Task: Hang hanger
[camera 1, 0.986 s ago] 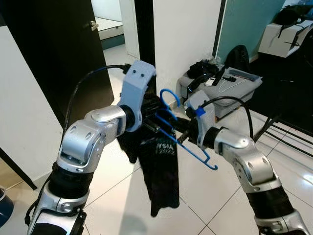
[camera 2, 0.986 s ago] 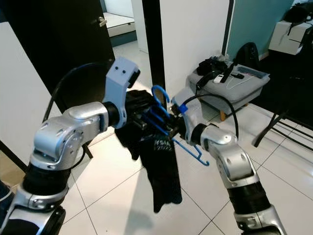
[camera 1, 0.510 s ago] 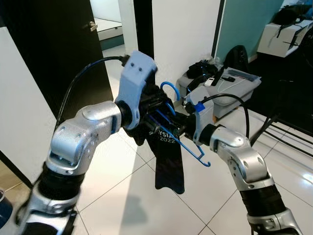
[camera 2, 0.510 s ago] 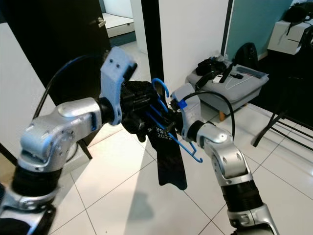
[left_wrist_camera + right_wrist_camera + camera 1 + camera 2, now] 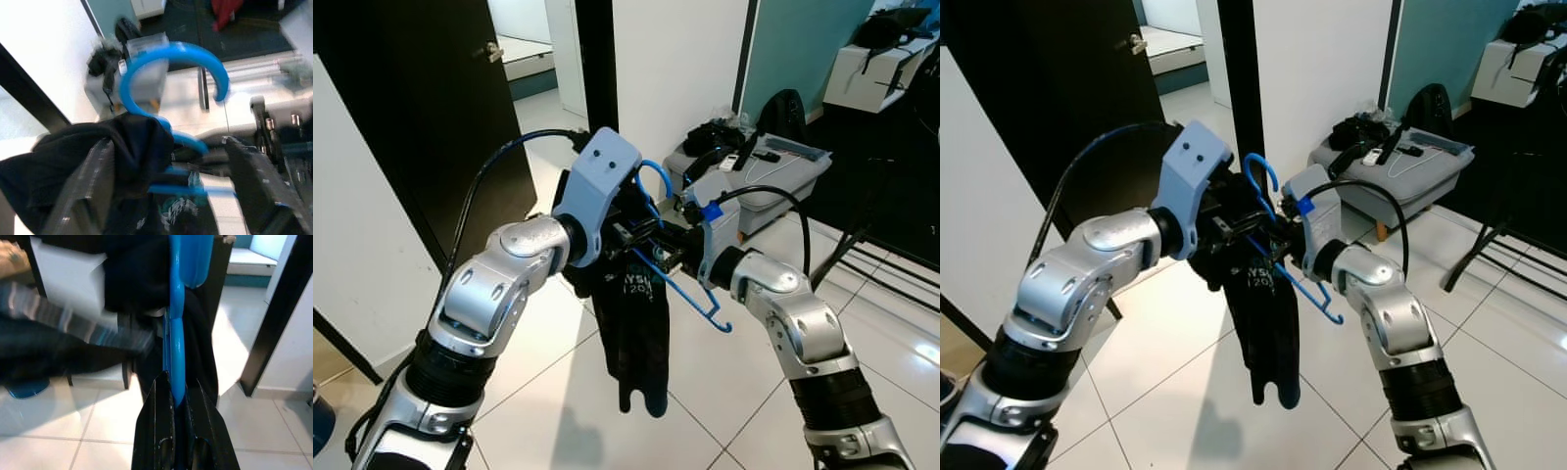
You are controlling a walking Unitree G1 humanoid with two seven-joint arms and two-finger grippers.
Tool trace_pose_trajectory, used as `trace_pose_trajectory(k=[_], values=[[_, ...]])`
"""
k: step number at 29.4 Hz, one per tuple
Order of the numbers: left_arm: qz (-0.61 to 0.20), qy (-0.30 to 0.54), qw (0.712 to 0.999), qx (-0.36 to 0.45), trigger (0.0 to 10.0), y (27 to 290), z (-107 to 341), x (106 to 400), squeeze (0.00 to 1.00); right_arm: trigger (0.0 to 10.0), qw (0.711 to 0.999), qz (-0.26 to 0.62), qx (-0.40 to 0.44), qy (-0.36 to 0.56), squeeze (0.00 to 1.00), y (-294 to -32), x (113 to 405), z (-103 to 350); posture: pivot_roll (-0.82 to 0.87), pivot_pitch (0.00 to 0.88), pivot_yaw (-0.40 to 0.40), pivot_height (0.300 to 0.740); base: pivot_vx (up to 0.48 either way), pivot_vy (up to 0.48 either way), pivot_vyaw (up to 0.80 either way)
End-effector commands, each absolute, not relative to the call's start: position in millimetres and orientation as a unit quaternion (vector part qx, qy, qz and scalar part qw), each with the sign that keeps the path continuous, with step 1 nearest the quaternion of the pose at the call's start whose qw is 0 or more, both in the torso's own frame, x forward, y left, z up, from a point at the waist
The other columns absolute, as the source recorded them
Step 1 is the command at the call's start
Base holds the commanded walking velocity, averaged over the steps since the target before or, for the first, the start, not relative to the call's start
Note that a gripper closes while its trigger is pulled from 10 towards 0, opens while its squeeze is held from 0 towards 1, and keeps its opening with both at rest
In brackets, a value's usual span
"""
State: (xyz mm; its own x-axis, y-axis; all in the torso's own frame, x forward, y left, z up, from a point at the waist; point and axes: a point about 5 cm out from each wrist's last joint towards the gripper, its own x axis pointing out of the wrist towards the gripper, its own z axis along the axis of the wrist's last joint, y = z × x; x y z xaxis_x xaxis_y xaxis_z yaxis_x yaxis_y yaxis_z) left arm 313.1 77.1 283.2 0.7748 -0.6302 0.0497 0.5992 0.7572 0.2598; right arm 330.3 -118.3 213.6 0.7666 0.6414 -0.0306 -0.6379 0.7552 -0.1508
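holding the blue hanger (image 5: 658, 257) between both grippers, the right gripper (image 5: 177, 396) has its jaws clamped on the bar, hook up; the left gripper (image 5: 166, 169), jaws wide, straddles the black shirt (image 5: 631, 333) draped beneath the hook

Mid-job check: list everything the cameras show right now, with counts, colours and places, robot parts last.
hanger: 1, blue plastic, held up between the two grippers, hook upward.
garment: 1, black with white print, draped on the hanger, hanging down over the floor.
ottoman: 1, grey, on the floor ahead to the right, cables and dark items on top.
door: 1, black, ahead to the left, with a metal handle.
bag: 1, black, behind the ottoman against the teal wall.
floor: white tiles.
left gripper: fingers spread around the garment and the hanger's neck.
right gripper: closed on the hanger's blue bar.
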Motion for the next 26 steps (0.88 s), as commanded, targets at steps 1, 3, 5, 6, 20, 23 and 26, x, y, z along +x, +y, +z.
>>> trace_pose_trajectory(k=[1, 3, 5, 6, 20, 23, 26], values=[[-0.306, -0.087, 0.942, 0.105, 10.0, 84.4, 292.5, 316.8, 0.99, 10.0, 0.933, 0.349, -0.065, -0.052, 0.00, -114.9, 330.9, 228.2, -0.02, 0.000, 0.079, 0.731, 0.000, 0.000, 0.00], [-0.301, -0.096, 0.943, 0.100, 10.0, 86.3, 295.6, 317.8, 0.99, 10.0, 0.932, 0.352, -0.060, -0.060, 0.00, -113.7, 330.4, 230.3, -0.02, 0.000, 0.079, 0.731, 0.000, 0.000, 0.00], [-0.296, -0.106, 0.944, 0.095, 10.0, 87.9, 299.1, 318.3, 0.66, 10.0, 0.930, 0.356, -0.055, -0.071, 0.00, -112.3, 329.7, 233.7, -0.01, 0.000, 0.077, 0.731, 0.000, 0.000, 0.00], [-0.294, -0.111, 0.945, 0.094, 10.0, 88.7, 300.6, 318.6, 0.47, 10.0, 0.928, 0.359, -0.050, -0.081, 0.00, -111.1, 329.2, 236.8, -0.01, 0.000, 0.077, 0.731, 0.000, 0.000, 0.00], [-0.274, -0.129, 0.949, 0.087, 10.0, 88.6, 301.2, 320.9, 0.00, 10.0, 0.919, 0.362, 0.017, -0.154, 0.00, -112.0, 326.2, 260.4, -0.01, 0.000, 0.074, 0.731, 0.000, 0.000, 0.00], [-0.248, -0.131, 0.956, 0.084, 10.0, 92.9, 299.4, 324.0, 0.00, 10.0, 0.920, 0.355, 0.031, -0.163, 0.00, -116.0, 326.9, 263.5, -0.01, 0.000, 0.074, 0.731, 0.000, 0.000, 0.00], [-0.218, -0.131, 0.964, 0.076, 10.0, 98.7, 298.3, 327.2, 0.00, 10.0, 0.920, 0.351, 0.044, -0.172, 0.00, -118.8, 327.5, 266.5, -0.01, 0.000, 0.074, 0.731, 0.000, 0.000, 0.00]])
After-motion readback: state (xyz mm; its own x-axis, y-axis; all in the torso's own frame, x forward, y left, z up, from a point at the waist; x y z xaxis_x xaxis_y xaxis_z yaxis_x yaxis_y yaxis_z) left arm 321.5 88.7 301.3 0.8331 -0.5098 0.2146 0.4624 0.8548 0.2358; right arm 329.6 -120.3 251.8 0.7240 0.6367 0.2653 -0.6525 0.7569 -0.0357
